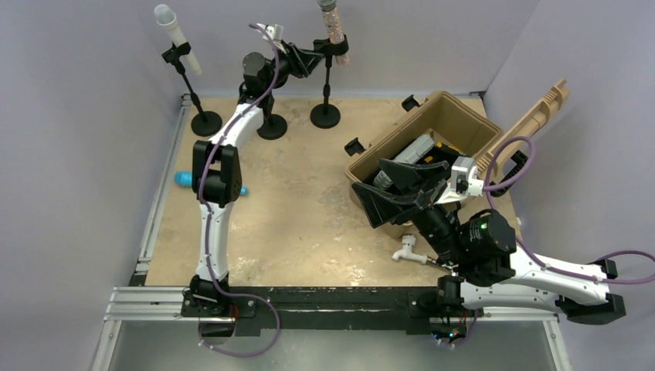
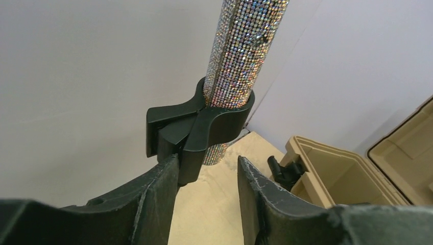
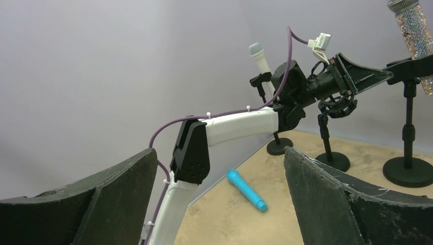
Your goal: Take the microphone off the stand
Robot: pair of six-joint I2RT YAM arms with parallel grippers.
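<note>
A glitter-covered microphone [image 1: 332, 23] stands upright in the black clip [image 1: 334, 48] of the back right stand. In the left wrist view the microphone [image 2: 240, 51] sits in the clip [image 2: 204, 122]. My left gripper [image 2: 207, 161] is open just below it, and its left finger [image 2: 153, 199] touches the clip's lower end. From above, the left gripper [image 1: 317, 56] reaches the clip from the left. My right gripper [image 1: 378, 205] is open and empty, raised by the tan case. The right wrist view also shows the right gripper [image 3: 219, 153] and the glitter microphone [image 3: 416, 30].
A white microphone [image 1: 174, 31] is in the back left stand. The middle stand's base [image 1: 272, 127] is beside my left arm. A blue microphone [image 1: 185, 180] lies on the table at the left. An open tan case [image 1: 463, 112] holding items stands at the right. A small white part [image 1: 405, 251] lies near it.
</note>
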